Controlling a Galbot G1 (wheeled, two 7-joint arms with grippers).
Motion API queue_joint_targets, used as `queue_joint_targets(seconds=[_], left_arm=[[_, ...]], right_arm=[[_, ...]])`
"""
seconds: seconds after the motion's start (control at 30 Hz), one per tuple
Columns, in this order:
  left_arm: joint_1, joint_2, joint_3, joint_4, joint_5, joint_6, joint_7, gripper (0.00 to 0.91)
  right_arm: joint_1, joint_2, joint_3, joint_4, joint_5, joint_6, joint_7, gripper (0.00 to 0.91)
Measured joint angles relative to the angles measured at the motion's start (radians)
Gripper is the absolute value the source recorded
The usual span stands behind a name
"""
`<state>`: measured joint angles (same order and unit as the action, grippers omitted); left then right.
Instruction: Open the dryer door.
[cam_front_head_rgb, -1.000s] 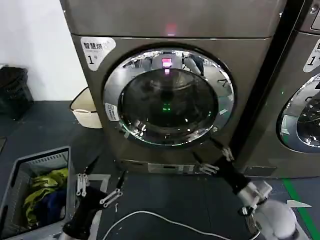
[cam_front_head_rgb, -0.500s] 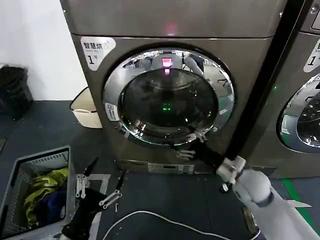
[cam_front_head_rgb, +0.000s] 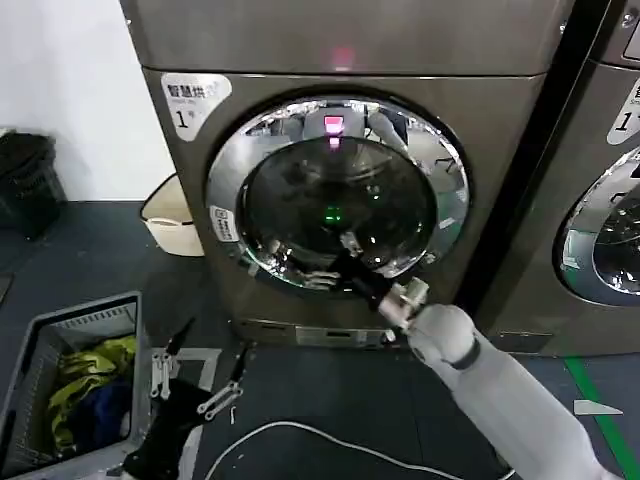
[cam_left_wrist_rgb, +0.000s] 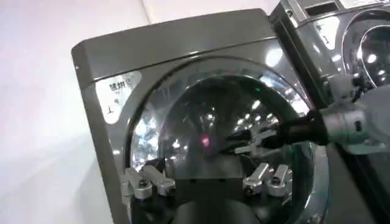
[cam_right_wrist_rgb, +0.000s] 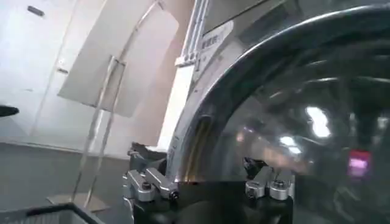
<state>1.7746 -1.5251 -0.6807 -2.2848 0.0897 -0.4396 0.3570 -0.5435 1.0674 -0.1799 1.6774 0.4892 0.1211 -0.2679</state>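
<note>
The dryer door (cam_front_head_rgb: 335, 195) is shut, its wide chrome ring (cam_front_head_rgb: 226, 180) framing dark glass. My right gripper (cam_front_head_rgb: 332, 260) is open against the door's lower part, one finger (cam_front_head_rgb: 318, 278) over the chrome ring, the other over the glass. In the right wrist view the ring (cam_right_wrist_rgb: 198, 122) passes between the open fingers (cam_right_wrist_rgb: 149, 182) of the right gripper (cam_right_wrist_rgb: 207, 179). My left gripper (cam_front_head_rgb: 212, 345) hangs open low near the floor, well short of the door. From the left wrist the door (cam_left_wrist_rgb: 201, 115) and the right gripper (cam_left_wrist_rgb: 250, 140) appear beyond the left gripper (cam_left_wrist_rgb: 207, 179).
A grey laundry basket (cam_front_head_rgb: 60, 325) with clothes stands at the lower left. A white cable (cam_front_head_rgb: 300, 435) runs across the dark floor. A second chrome-ringed machine (cam_front_head_rgb: 600, 230) is on the right. A beige tub (cam_front_head_rgb: 170, 215) and a black bin (cam_front_head_rgb: 25, 180) sit left of the dryer.
My right arm has swung up and to the left, from near the floor at the right onto the door's lower ring. The left arm has stayed put.
</note>
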Motion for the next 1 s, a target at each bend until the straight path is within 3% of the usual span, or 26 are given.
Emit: queue_joint_targets(seconds=[1.0], left_arm=[[0.026, -0.005, -0.042, -0.024, -0.008, -0.014, -0.005, 0.907]], right_arm=[[0.187, 0.230, -0.127, -0.293, -0.031, 0.035, -0.034, 0.907]])
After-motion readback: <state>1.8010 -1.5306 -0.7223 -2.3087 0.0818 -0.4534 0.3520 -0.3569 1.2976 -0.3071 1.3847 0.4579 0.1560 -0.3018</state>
